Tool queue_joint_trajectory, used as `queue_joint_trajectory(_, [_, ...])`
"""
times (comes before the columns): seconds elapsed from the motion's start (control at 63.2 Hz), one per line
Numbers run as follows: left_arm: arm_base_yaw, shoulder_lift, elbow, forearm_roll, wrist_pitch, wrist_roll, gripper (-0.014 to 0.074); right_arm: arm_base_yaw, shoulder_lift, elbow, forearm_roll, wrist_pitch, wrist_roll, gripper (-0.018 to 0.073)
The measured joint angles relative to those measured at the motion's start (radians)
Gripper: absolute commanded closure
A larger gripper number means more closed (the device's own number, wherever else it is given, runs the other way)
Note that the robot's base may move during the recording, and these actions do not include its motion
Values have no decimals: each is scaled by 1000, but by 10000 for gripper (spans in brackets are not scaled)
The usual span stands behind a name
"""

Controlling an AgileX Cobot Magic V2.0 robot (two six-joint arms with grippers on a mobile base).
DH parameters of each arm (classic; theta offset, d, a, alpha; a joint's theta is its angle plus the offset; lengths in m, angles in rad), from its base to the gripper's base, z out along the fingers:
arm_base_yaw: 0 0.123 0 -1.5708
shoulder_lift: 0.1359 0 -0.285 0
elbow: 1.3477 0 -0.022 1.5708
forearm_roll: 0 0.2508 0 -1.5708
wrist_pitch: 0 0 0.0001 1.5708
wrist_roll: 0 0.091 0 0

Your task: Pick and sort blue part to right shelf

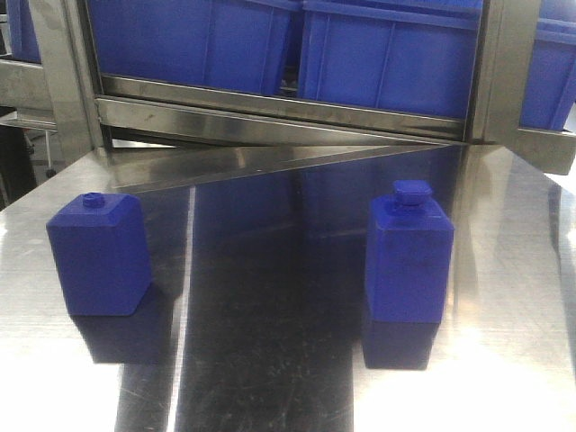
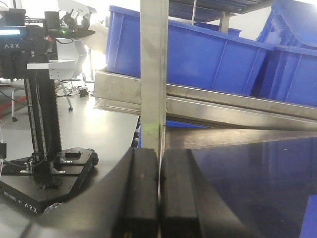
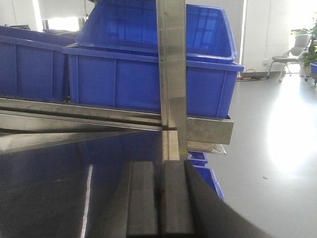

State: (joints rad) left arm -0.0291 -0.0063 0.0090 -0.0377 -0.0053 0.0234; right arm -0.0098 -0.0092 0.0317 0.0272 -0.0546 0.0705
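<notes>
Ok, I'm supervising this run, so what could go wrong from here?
1. Two similar blue blocks stand on the steel table: an arm might take the squat block instead of the taller blue part.
2. The blue part is narrow and upright on reflective steel; a glancing touch could tip it.
3. The left gripper and right gripper are both shut; either must open before closing in.

Desk (image 1: 270, 360): squat block (image 1: 99, 256) stands at 9 o'clock, tall bottle-shaped part (image 1: 409, 261) at 3 o'clock, well apart. Rack (image 1: 270, 106) at 12 o'clock, behind both; bins (image 1: 387, 54) sit in it.
</notes>
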Motion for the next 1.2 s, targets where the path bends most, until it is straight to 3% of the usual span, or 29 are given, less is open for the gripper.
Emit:
queue_joint_trajectory(0.696, [0,0,0,0,0,0,472,0,0,0,0,7,0,501])
queue_joint_trajectory(1.028, [0,0,0,0,0,0,472,0,0,-119,0,146,0,501])
queue_joint_trajectory(1.202, [0,0,0,0,0,0,472,0,104,-205,-44,266,0,501])
